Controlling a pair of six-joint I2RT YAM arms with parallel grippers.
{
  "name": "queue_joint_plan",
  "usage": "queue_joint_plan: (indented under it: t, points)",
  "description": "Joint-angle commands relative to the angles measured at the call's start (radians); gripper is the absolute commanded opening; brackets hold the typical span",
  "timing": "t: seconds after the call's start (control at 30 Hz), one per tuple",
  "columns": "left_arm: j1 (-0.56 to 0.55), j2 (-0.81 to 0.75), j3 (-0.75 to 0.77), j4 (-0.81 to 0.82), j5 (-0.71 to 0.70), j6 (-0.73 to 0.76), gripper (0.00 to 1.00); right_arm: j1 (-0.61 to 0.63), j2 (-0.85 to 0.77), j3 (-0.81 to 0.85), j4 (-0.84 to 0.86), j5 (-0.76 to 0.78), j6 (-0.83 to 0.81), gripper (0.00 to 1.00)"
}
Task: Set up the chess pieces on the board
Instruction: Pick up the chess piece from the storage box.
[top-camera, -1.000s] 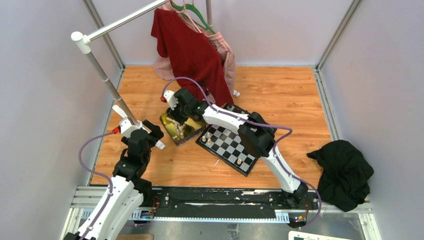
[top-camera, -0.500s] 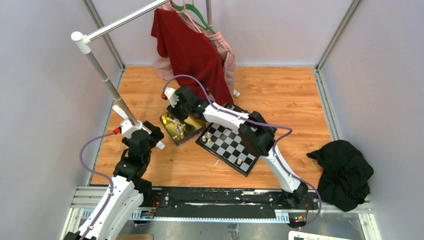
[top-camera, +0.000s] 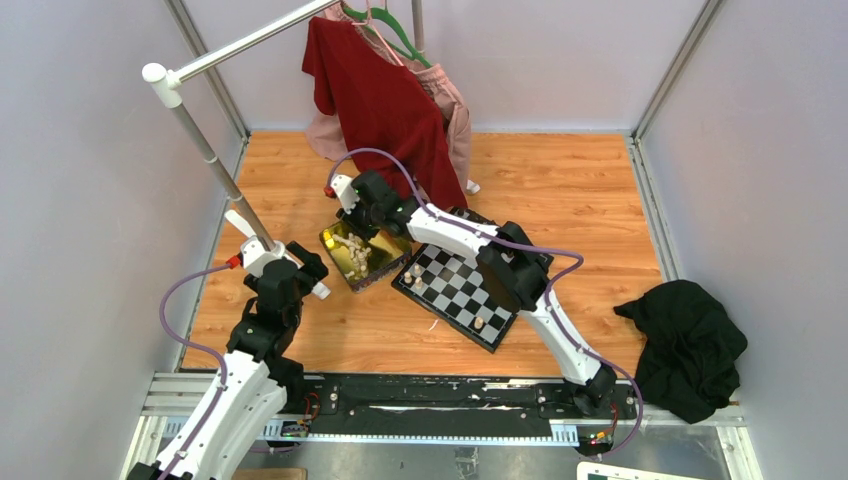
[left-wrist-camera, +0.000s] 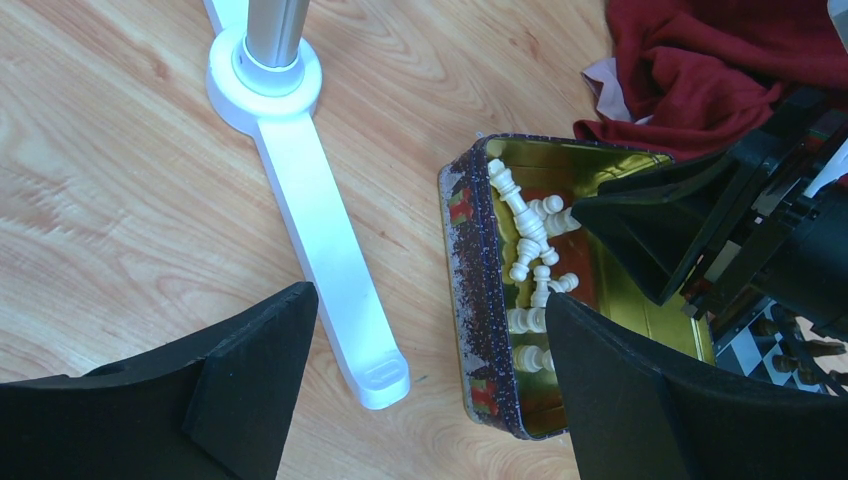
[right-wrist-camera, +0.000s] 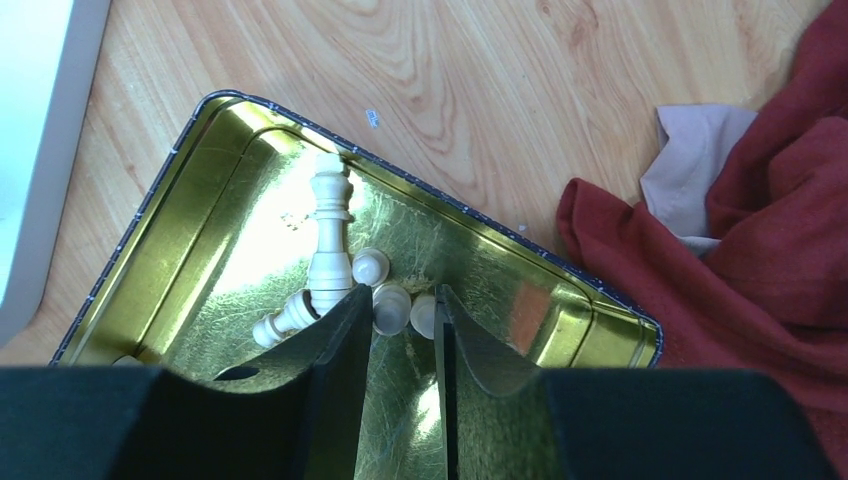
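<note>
Top external view gives us the overall count. The board (top-camera: 452, 292) lies on the wooden table (top-camera: 560, 190), just right of a gold tin (top-camera: 345, 262). Only a handful of chess pieces (top-camera: 480, 322) stand on it: one cream one near its near corner, a couple more at the corner nearest the tin, and some dark ones along the far edge, partly hidden behind the right arm. Most squares we can see are bare.

From the right wrist we see the right gripper (right-wrist-camera: 402, 312) down inside the tin. Its fingers stand a narrow gap apart, with small cream pieces (right-wrist-camera: 392, 306) filling that gap at the tips. We cannot tell whether they are pinched or merely framed. A tall piece (right-wrist-camera: 330, 225) lies flat just beside them.

From the left wrist, the left gripper (left-wrist-camera: 430, 305) hangs with its fingers spread wide over the table beside the tin's wall, holding nothing. Through that gap we see a loose heap of cream pieces lying on their sides in the tin.

We judge the job to be in its early part. Most of the cream set is still in the tin, and each piece has to be lifted out and stood upright on its own square. We cannot tell whether the dark side is complete.
</note>
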Motion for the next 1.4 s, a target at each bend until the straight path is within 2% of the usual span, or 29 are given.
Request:
queue_joint_plan:
  t: [0.0,0.43,0.63,1.37]
  points:
    - [-0.002,-0.007,-0.008,0.016,-0.009,0.006,0.9,-0.008,0.035,0.042,-0.02,-0.03,0.007,0.32]
    - [-0.002,0.003,0.001,0.02,-0.004,0.009,0.9,-0.008,0.037,0.034,-0.035,-0.056,0.022,0.18]
    - [-0.002,0.015,0.013,0.026,-0.003,0.013,0.9,-0.008,0.034,0.046,-0.047,-0.055,0.016,0.0]
    - [-0.002,-0.035,0.043,-0.047,-0.049,0.017,0.9,-0.002,-0.133,-0.066,0.006,-0.056,-0.003,0.0]
